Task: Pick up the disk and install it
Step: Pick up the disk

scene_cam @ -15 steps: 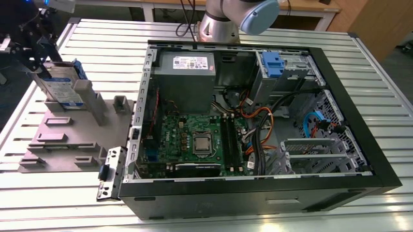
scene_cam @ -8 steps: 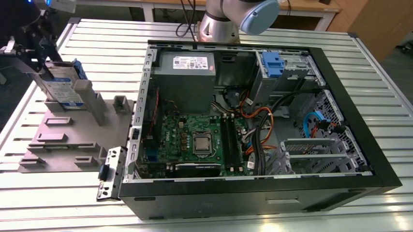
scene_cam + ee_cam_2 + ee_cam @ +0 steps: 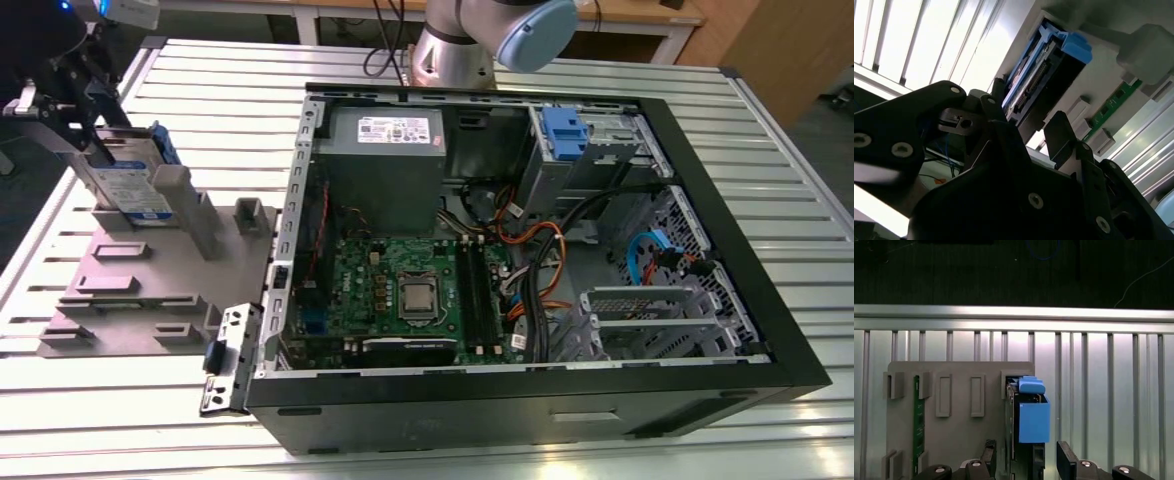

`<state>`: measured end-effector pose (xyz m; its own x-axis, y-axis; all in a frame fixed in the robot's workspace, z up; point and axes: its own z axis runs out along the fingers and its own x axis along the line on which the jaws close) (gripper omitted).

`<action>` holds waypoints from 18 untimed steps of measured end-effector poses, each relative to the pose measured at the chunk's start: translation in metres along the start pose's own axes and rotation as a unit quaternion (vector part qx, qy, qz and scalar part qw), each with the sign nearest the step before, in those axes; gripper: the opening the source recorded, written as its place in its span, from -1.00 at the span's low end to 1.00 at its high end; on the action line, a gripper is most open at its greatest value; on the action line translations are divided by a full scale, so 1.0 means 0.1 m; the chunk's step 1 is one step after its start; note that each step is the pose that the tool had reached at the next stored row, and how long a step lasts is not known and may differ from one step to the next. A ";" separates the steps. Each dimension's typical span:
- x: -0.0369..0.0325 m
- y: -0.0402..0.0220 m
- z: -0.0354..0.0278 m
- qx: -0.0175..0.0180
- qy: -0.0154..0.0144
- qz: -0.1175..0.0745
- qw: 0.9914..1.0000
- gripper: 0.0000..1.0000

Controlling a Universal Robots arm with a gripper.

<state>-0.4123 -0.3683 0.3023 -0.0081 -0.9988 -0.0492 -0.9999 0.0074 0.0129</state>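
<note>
- The disk (image 3: 134, 195) stands on end in a slot of the grey fixture plate (image 3: 120, 290). The plate lies on the slatted tabletop (image 3: 134, 420), to the exterior view's left of the open computer case (image 3: 787, 330).
- As far as I can judge, its long axis runs roughly upright. The labelled broad face is turned toward the exterior camera, and a blue rail runs along its edge.
- In the first wrist view I look down along the disk: a thin edge with the blue rail facing me, its lower end seated in the plate.
- My pincer (image 3: 1026, 462) is spread apart, straddling the top end of the disk. One of the fingers (image 3: 1066, 462) sits on each side, and I see a gap between each finger and the drive, so nothing is gripped.
- The pincer points down over the fixture at the far corner on the exterior view's left. The arm (image 3: 467, 40) rises above the fixture.
- A green memory stick (image 3: 916, 425) stands in another slot of the same plate, well apart from the disk.
</note>
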 end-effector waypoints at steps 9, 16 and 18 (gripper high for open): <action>-0.001 0.001 0.003 0.000 0.000 0.000 1.000 0.18; -0.001 0.001 0.005 0.000 0.000 0.000 1.000 0.01; -0.004 -0.001 0.008 0.000 0.000 0.000 1.000 0.01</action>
<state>-0.4121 -0.3678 0.3015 -0.0084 -0.9988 -0.0492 -0.9999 0.0078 0.0128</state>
